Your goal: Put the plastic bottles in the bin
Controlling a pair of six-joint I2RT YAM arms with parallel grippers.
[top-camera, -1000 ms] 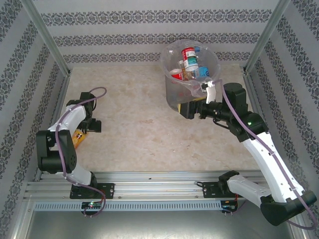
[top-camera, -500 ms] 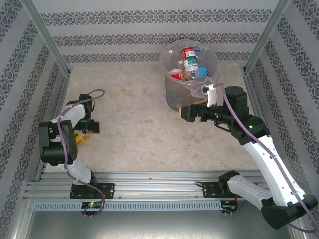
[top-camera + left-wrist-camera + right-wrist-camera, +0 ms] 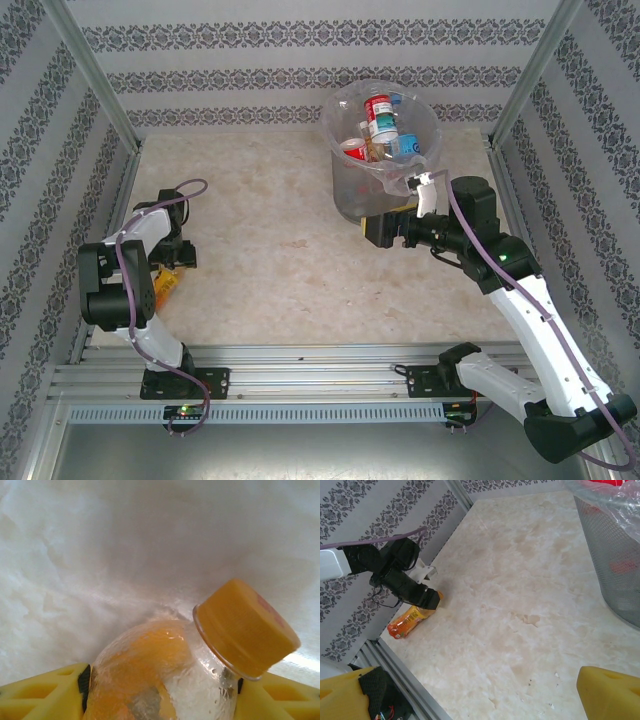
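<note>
Orange bottle (image 3: 407,622) lies near left edge of table (image 3: 280,250) (left claw (image 3: 431,601) clamped on it, right claw (image 3: 477,695) spread).

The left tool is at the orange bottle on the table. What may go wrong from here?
1. The left tool grips the orange bottle near its shoulder, close to the cap, not at the middle. The smooth round body may tilt or slip out when lifted.
2. The bin stands far across the table, and the open right tool hangs beside its wall. The arms may collide there, or the plastic bag may catch a finger.
</note>
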